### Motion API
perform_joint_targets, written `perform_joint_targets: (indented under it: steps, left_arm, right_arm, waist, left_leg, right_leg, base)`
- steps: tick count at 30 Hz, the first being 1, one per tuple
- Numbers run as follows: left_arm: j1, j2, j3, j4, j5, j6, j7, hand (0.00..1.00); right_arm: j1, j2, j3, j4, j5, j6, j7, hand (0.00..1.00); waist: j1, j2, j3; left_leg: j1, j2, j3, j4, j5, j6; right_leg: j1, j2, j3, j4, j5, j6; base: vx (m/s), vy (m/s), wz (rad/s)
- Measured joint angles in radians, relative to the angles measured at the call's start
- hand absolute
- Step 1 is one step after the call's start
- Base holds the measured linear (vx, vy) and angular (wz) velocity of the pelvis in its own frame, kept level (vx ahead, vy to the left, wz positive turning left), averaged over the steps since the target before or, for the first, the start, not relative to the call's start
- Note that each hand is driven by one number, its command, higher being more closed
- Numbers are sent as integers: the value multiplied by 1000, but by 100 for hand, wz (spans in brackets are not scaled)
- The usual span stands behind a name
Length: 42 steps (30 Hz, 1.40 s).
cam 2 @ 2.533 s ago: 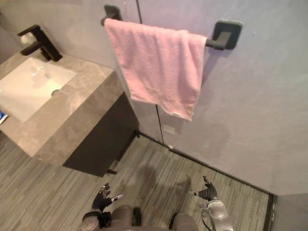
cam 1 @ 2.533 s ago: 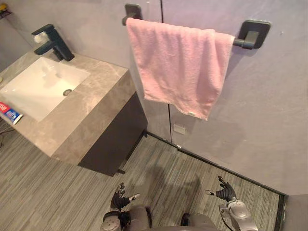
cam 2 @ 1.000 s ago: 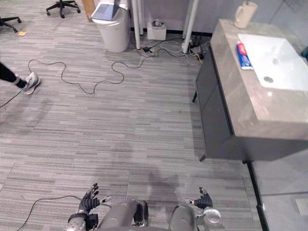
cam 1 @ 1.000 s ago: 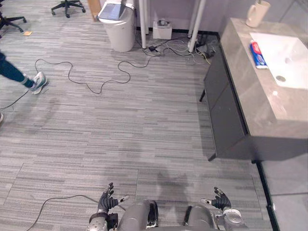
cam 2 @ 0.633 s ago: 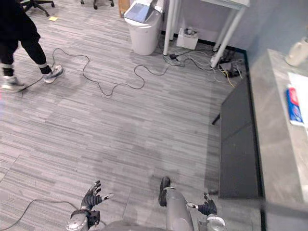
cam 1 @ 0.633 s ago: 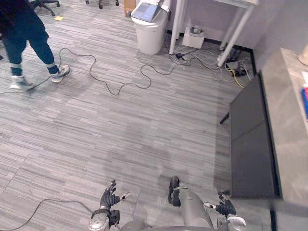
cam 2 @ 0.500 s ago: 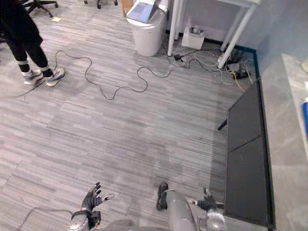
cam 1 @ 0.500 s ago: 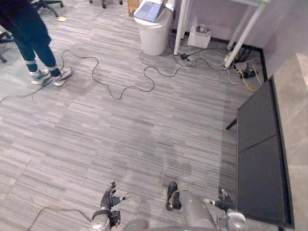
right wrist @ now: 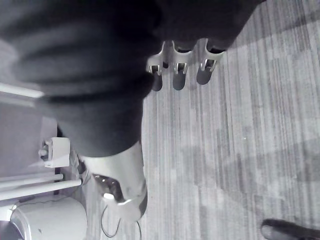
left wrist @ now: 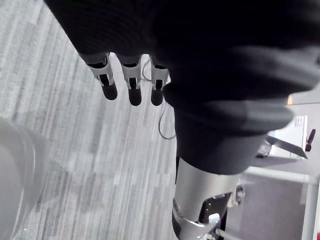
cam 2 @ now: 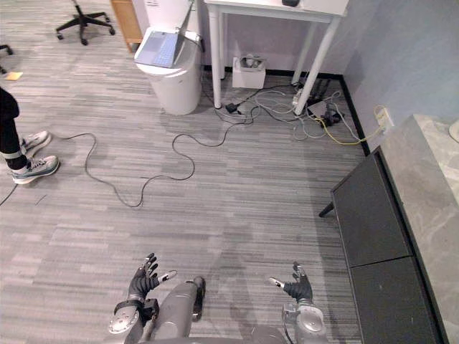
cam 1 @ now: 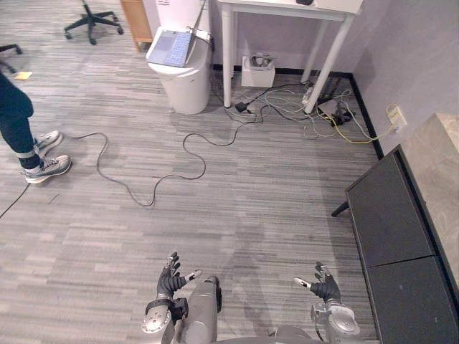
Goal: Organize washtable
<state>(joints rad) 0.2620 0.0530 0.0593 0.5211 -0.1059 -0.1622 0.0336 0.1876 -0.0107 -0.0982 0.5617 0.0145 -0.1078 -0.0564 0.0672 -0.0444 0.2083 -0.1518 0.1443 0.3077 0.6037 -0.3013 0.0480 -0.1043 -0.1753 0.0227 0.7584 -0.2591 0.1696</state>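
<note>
Hanging spread, left hand point(cam 1: 170, 281) and right hand point(cam 1: 326, 288) hold 0 items; washtable point(cam 2: 423, 188) barely visible, organizing seemingly unstarted.

washtable point(cam 1: 396, 229) at right; toilet point(cam 1: 183, 79) far ahead, left of a table point(cam 1: 287, 6); person point(cam 1: 16, 120) at left.
</note>
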Motion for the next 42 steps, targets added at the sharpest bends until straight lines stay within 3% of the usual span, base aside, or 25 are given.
perform_joint_targets:
  steps: [3, 5, 6, 7, 8, 9, 11, 12, 13, 14, 15, 16, 18, 21, 24, 25, 26, 28, 29, 30, 32, 33, 36, 38, 42]
  left_arm:
    - [-19, 14, 0, 10, 1, -8, 13, 0]
    - [-40, 35, 0, 67, 0, -14, 12, 0]
    - [-49, 52, 1, 125, 1, -13, 12, 0]
    - [-48, 59, 1, 144, 1, -12, 12, 0]
    - [-47, 74, 2, 168, 1, -10, 13, 0]
    - [-62, 65, 0, 209, 2, -2, 13, 0]
    - [-56, 56, 1, 212, 3, -4, 13, 0]
    - [-65, 50, 1, 219, 6, -6, 13, 0]
    - [-71, 51, 2, 219, 10, -9, 12, 0]
    - [-79, 49, 3, 218, 19, -12, 12, 0]
    - [-81, 50, 5, 217, 22, -12, 12, 0]
    - [-81, 47, 10, 217, 23, -12, 12, 0]
    - [-79, 22, 9, 215, 27, -13, 10, 0]
    - [-80, 7, 9, 212, 27, -14, 10, 0]
    - [-56, -10, 10, 187, 27, -18, 11, 0]
    - [-54, -18, 10, 186, 27, -18, 12, 0]
    - [-55, -19, 10, 185, 27, -18, 12, 0]
    - [-57, -25, 10, 183, 27, -20, 13, 0]
    - [-55, -29, 9, 182, 27, -21, 14, 0]
    - [-55, -26, 9, 174, 27, -21, 15, 0]
    - [-56, -18, 7, 174, 27, -21, 16, 0]
    - [-61, -16, 4, 174, 27, -21, 17, 0]
    - [-51, 9, -22, 177, 27, -22, 22, 0]
    - [-53, 12, -27, 179, 27, -22, 27, 0]
    - [-79, 45, -21, 231, 27, -22, 35, 0]
  right_arm:
    - [1, 4, 24, 3, -9, 1, 4, 0]
    - [-18, 4, 48, 31, -25, -2, 13, 0]
    - [-52, 0, 50, 85, -29, -3, 14, 0]
    - [-60, -1, 50, 103, -31, -3, 13, 0]
    - [-67, -2, 52, 126, -35, -2, 14, 0]
    - [-71, -27, 58, 158, -35, -2, 15, 0]
    - [-63, -54, 59, 173, -36, -2, 16, 0]
    - [-61, -77, 54, 186, -36, -2, 17, 0]
    - [-61, -82, 53, 194, -36, -1, 17, 0]
    - [-49, -82, 48, 202, -36, 0, 18, 0]
    - [-25, -81, 46, 199, -35, 0, 17, 0]
    - [-19, -79, 45, 194, -26, -1, 16, 0]
    - [-6, -77, 32, 169, -19, -1, 12, 0]
    - [-7, -73, 13, 154, -10, -2, 11, 0]
    - [-24, -70, -6, 143, -4, -1, 11, 0]
    - [-24, -68, -10, 116, -5, -2, 9, 0]
    - [-25, -68, -10, 116, -5, -2, 7, 0]
    - [-26, -66, -10, 112, -5, -2, 2, 0]
    - [-25, -56, -7, 96, -6, -1, 0, 0]
    - [-13, -26, 0, 61, -8, -2, 0, 0]
    - [-1, -7, 0, 41, -14, -3, -1, 0]
    - [-6, -2, 2, 41, -24, -2, -1, 0]
    - [-29, 4, 35, 51, -39, -3, 0, 0]
    - [-43, 4, 47, 90, -47, -2, 4, 0]
    - [-77, -5, 61, 168, -65, 0, 4, 0]
  waist:
    - [-4, -5, -7]
    - [-10, -25, -20]
    - [-34, -35, -27]
    - [-44, -41, -29]
    - [-56, -55, -31]
    - [-67, -34, -36]
    - [-66, 2, -38]
    - [-77, 35, -41]
    - [-85, 40, -42]
    - [-91, 45, -41]
    - [-89, 48, -38]
    - [-86, 50, -36]
    - [-69, 39, -33]
    - [-50, 30, -32]
    - [-45, 34, -28]
    - [-40, 45, -26]
    - [-39, 47, -28]
    - [-23, 67, -32]
    - [-14, 78, -40]
    - [-11, 48, -47]
    - [-9, 30, -53]
    - [2, 4, -64]
    - [-11, 9, -57]
    - [-29, 6, -56]
    - [-38, 15, -52]
  left_leg:
    - [106, 31, 133, -82, -1, -1]
    - [152, 54, 211, -115, 0, -2]
    - [167, 57, 235, -119, 1, -4]
    - [172, 53, 243, -119, 2, -6]
    - [183, 30, 240, -120, 9, -19]
    - [211, 29, 209, -147, 21, -42]
    - [247, 28, 171, -210, 34, -70]
    - [268, 35, 152, -247, 41, -103]
    - [261, 48, 145, -229, 43, -109]
    - [233, 89, 118, -123, 50, -120]
    - [194, 144, 69, 37, 86, -167]
    - [165, 170, 36, 125, 126, -170]
    - [49, 198, -59, 340, 80, -174]
    - [-18, 157, -77, 267, 64, -150]
    - [-62, 56, -183, -14, 66, -153]
    - [-61, -3, -283, -180, 74, -159]
    - [-58, -8, -296, -204, 77, -160]
    - [-34, -22, -351, -300, 127, -161]
    - [-7, -24, -328, -291, 184, -131]
    - [10, -34, -273, -261, 135, -114]
    - [20, -44, -216, -236, 92, -94]
    - [51, -47, -161, -232, 65, -71]
    - [115, -50, -75, -221, 22, -44]
    - [154, -56, -57, -238, 14, -30]
    - [205, -27, -41, -297, 18, -38]
  right_leg:
    - [-96, -41, -206, 27, -20, -50]
    - [-132, -53, -380, -106, -11, -86]
    - [-147, -39, -450, -259, 48, -116]
    - [-153, -33, -463, -324, 93, -129]
    - [-165, -26, -465, -403, 209, -173]
    - [-153, 6, -457, -423, 251, -235]
    - [-124, 45, -443, -480, 255, -243]
    - [-125, 85, -427, -500, 248, -246]
    - [-123, 98, -425, -507, 240, -245]
    - [-97, 132, -421, -533, 219, -237]
    - [-42, 174, -411, -569, 210, -243]
    - [-10, 195, -399, -589, 205, -252]
    - [68, 237, -329, -625, 185, -277]
    - [101, 238, -269, -651, 185, -276]
    - [126, 229, -188, -655, 172, -253]
    - [137, 220, -139, -643, 165, -233]
    - [136, 220, -130, -639, 162, -228]
    - [132, 224, -66, -604, 135, -196]
    - [136, 224, -20, -578, 106, -173]
    - [132, 200, 20, -546, 66, -141]
    - [104, 175, 56, -481, 31, -122]
    - [76, 160, 61, -414, 17, -106]
    - [-8, 110, -49, -199, 10, -75]
    - [-27, 67, -156, -148, -11, -73]
    - [-68, 84, -261, -301, -6, -115]
  base:
    - [158, 65, -135]
    - [175, -45, -133]
    - [189, -105, -117]
    - [207, -159, -85]
    - [176, -148, -67]
    - [232, -159, -83]
    - [238, -118, -80]
    - [217, -103, -52]
    - [232, -132, -50]
    - [184, -134, -38]
    - [201, -145, -42]
    - [212, -136, -57]
    - [247, -104, -85]
    - [185, -20, -69]
    - [245, 107, -86]
    - [193, 129, -73]
    - [245, 185, -98]
    - [232, 237, -94]
    - [275, 322, -114]
    - [236, 278, -96]
    - [237, 261, -87]
    - [221, 242, -111]
    - [182, 187, -88]
    - [190, 98, -34]
    - [193, 3, -19]
